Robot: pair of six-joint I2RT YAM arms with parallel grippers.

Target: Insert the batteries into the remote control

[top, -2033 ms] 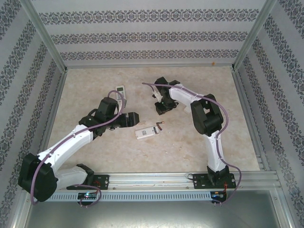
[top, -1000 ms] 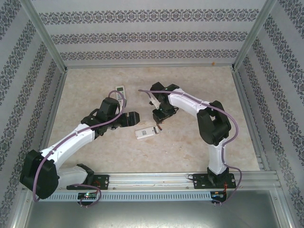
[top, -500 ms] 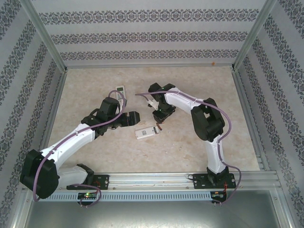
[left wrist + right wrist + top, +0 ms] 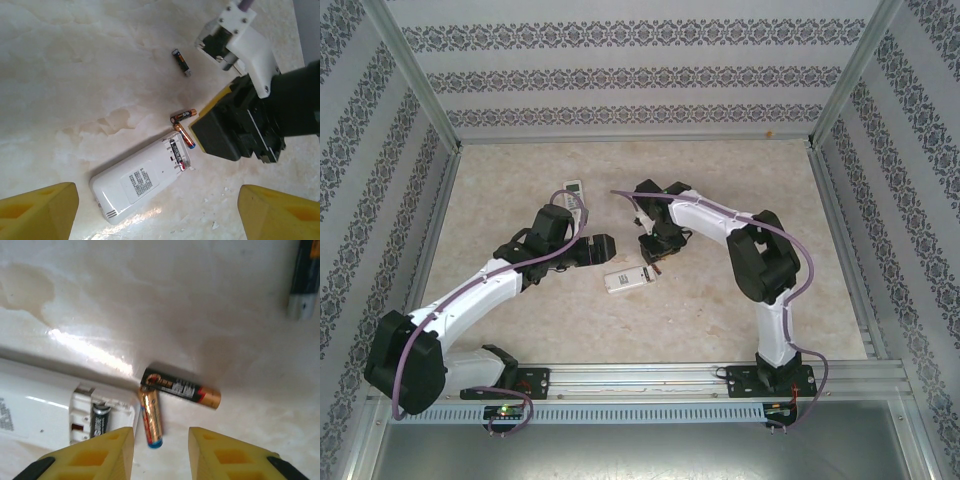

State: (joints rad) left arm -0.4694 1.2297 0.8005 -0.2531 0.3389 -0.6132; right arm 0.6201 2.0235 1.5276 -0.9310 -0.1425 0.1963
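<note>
The right end effector (image 4: 161, 452) is held low over the bench (image 4: 150, 300), its yellow fingers (image 4: 95, 455) set narrow on either side of a copper battery (image 4: 151, 419). A sliver of gap is seen beside the cell, so no grip is judged to be made yet. That copper battery lies just off the open end of the white remote (image 4: 35, 400), close against its edge. A black-and-copper battery (image 4: 181, 388) lies crosswise at its far tip, and a third battery (image 4: 304, 282) is seen well apart from the pair.

The left end effector (image 4: 157, 197) is held wide and empty above the white remote, which lies back-up with its compartment exposed.

As for progress, a seated battery (image 4: 100, 421) is already in the compartment, dark and lying in one bay. The bay beside it appears unfilled, as far as can be made out. The task is therefore judged partly done: one cell is loaded, and at least one more is to be lifted, lined up with the bay and pressed home. Polarity marks cannot be read.

A second remote (image 4: 573, 190) lies farther off, near the left arm; whether it is to be loaded too cannot be told.
</note>
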